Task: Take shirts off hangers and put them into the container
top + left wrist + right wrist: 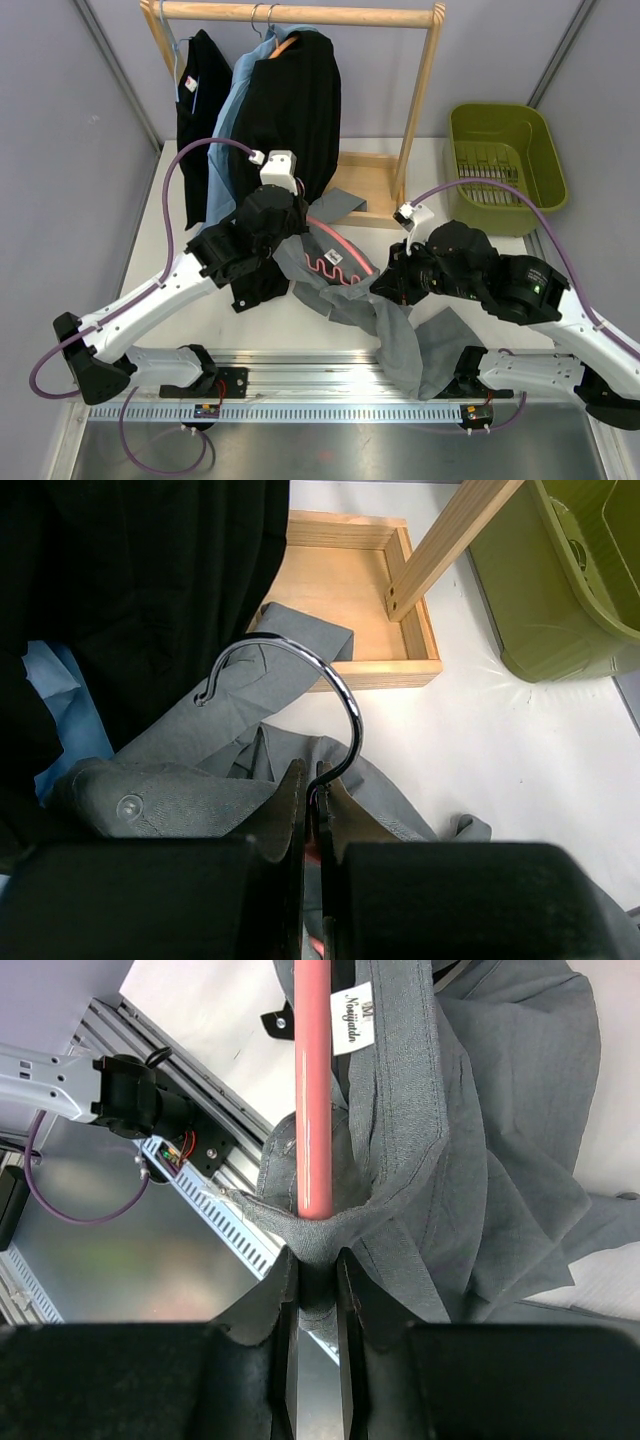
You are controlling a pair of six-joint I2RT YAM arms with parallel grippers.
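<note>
Your left gripper (312,792) is clamping tight on the stem of the metal hook (335,685) of the pink hanger (338,262), and the hook is arching up past the fingertips. Your right gripper (313,1265) is pinching a fold of the grey shirt (480,1140) just below the end of the hanger's arm. The shirt is held up crumpled above the table (290,320) between your two arms, partly wrapped around the hanger and trailing over the near edge. The tub (548,165) is sitting at the table's far right, well apart from the shirt. Two black shirts (295,110) and a blue shirt (238,110) are hanging from the rail (330,14)
</note>
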